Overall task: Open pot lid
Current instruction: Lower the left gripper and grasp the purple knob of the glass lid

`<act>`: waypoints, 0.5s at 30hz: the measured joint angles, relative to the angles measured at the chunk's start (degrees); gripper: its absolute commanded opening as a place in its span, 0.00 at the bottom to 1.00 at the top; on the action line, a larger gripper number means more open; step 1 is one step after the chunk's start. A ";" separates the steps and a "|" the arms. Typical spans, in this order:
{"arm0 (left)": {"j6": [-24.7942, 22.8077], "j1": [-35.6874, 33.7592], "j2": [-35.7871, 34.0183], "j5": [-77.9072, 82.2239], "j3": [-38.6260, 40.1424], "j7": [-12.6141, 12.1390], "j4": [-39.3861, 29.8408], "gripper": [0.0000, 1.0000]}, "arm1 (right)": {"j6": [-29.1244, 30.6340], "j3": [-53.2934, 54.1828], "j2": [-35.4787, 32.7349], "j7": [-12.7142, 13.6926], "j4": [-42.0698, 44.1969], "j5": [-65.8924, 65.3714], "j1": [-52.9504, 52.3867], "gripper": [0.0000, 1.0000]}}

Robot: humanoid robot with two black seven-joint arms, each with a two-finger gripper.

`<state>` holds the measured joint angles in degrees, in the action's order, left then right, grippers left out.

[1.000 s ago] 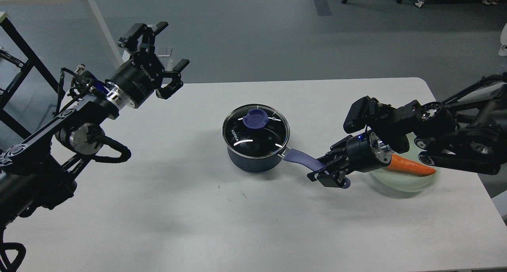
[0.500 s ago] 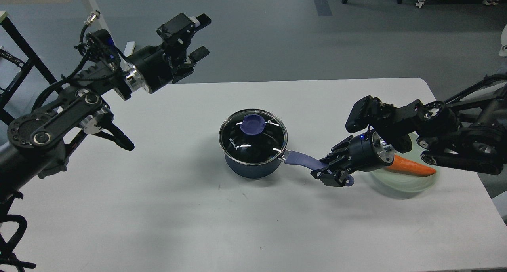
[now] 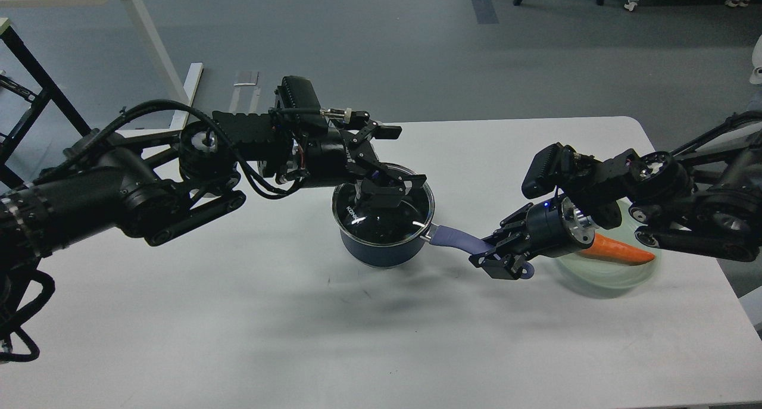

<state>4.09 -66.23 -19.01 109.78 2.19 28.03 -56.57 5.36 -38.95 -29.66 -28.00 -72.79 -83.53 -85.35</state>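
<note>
A dark blue pot [image 3: 381, 251] stands mid-table with its glass lid [image 3: 362, 219] on. My left gripper [image 3: 390, 189] hangs right over the middle of the lid. Its fingers are spread to either side of where the purple knob sits, and the knob is almost fully hidden under them. I cannot tell whether the fingers touch the knob. My right gripper [image 3: 497, 259] is shut on the end of the pot's purple handle [image 3: 452, 238], which points right.
A pale green plate [image 3: 601, 278] with an orange carrot [image 3: 619, 251] lies at the right, partly under my right arm. The white table [image 3: 238, 325] has bare surface in front and to the left. Its far edge runs just behind the pot.
My left arm has swung from high at the far left down and right, so its gripper is now over the lid. The pot and my right gripper have barely moved.
</note>
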 measured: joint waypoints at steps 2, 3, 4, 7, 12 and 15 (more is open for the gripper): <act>0.30 0.06 0.89 -0.02 -0.63 -0.01 1.98 0.99 | 0.00 -0.24 -0.21 0.01 -0.04 0.04 0.00 0.25; 0.40 0.31 1.24 -0.08 -0.83 -0.03 2.83 0.99 | 0.00 -0.38 -0.27 0.00 -0.05 0.08 0.00 0.25; 0.46 0.73 1.61 -0.15 -1.10 -0.03 3.61 0.99 | 0.00 -0.46 -0.33 0.00 -0.07 0.11 0.00 0.25; 0.52 2.70 2.34 -0.61 -1.63 -0.03 4.98 0.99 | 0.00 -0.58 -0.70 0.00 -0.11 0.13 0.00 0.25; 0.52 4.77 2.44 -1.99 -1.81 -0.03 5.46 0.99 | 0.00 -0.63 -1.13 0.01 -0.36 0.17 0.00 0.25; 0.52 5.13 2.46 -2.26 -1.82 -0.04 6.05 0.99 | 0.00 -0.63 -1.22 0.01 -0.42 0.17 0.00 0.25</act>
<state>4.61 -61.10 -16.55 107.53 0.37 27.99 -50.52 5.36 -39.58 -30.88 -27.99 -73.21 -83.37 -85.35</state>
